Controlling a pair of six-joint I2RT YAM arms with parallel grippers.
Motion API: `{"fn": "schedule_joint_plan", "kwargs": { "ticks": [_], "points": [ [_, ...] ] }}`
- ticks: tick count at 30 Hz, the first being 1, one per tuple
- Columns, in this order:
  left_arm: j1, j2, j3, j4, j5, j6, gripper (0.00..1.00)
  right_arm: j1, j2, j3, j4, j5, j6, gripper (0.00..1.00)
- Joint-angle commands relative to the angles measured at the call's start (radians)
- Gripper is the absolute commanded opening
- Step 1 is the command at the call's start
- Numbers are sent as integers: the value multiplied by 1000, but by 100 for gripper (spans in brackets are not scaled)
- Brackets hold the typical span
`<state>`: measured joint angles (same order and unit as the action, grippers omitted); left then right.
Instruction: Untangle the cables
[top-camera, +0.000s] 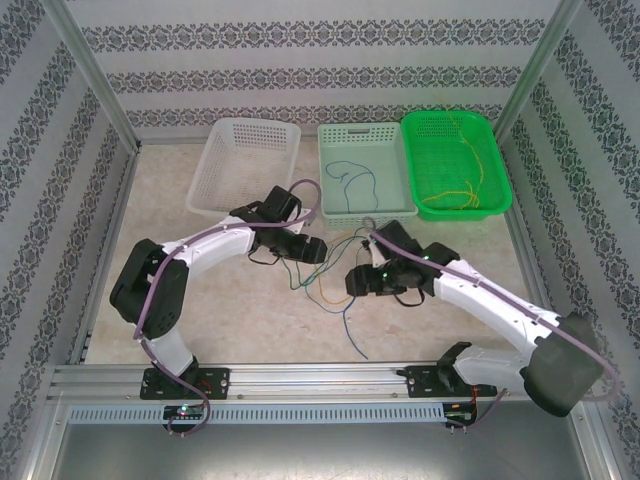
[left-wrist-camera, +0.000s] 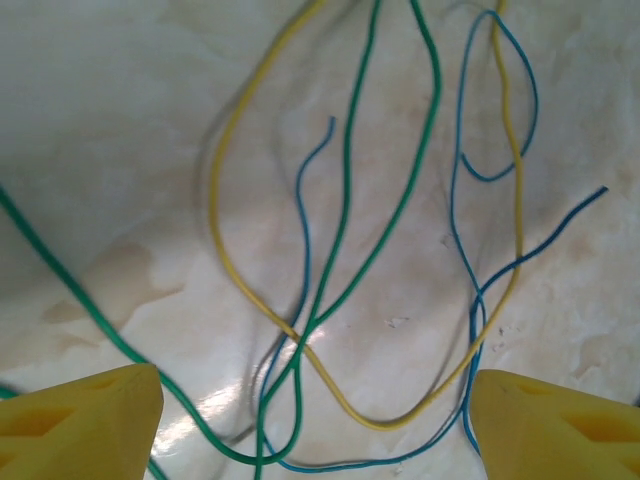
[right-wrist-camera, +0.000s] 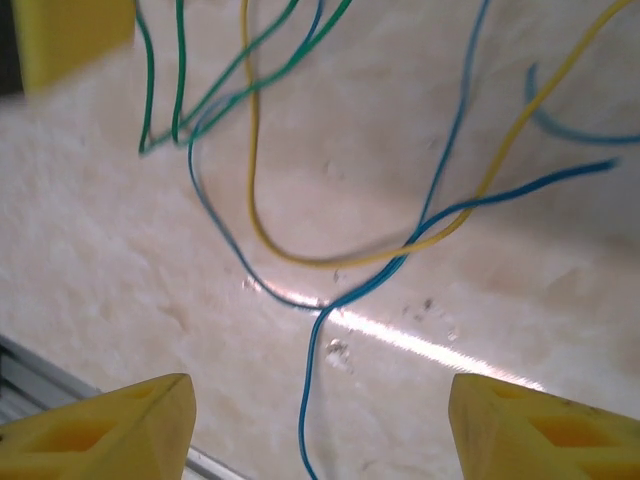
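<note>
The cables, thin yellow, blue and green wires, lie tangled on the table between my two grippers. My left gripper hovers over the tangle's left side. In its wrist view it is open, with the yellow loop, a green wire and a blue wire crossing on the table between the yellow fingertips. My right gripper is at the tangle's right. It is open, and a blue wire runs between its fingers, untouched.
Three baskets stand at the back: a white one, a pale one with a thin wire inside, and a green one holding yellow wires. A blue wire tail trails toward the front rail.
</note>
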<state>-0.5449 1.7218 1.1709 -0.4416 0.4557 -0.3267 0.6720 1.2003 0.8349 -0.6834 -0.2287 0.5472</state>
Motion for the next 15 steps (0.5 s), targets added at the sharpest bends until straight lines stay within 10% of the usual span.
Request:
{"fn": "schedule_joint_plan", "kwargs": {
  "ticks": [1, 15],
  "points": [
    [22, -15, 11, -5, -16, -35, 82, 85, 65, -24, -16, 88, 63, 63],
    [104, -110, -44, 16, -13, -86, 84, 340, 368, 47, -77, 140, 129, 50]
  ]
}}
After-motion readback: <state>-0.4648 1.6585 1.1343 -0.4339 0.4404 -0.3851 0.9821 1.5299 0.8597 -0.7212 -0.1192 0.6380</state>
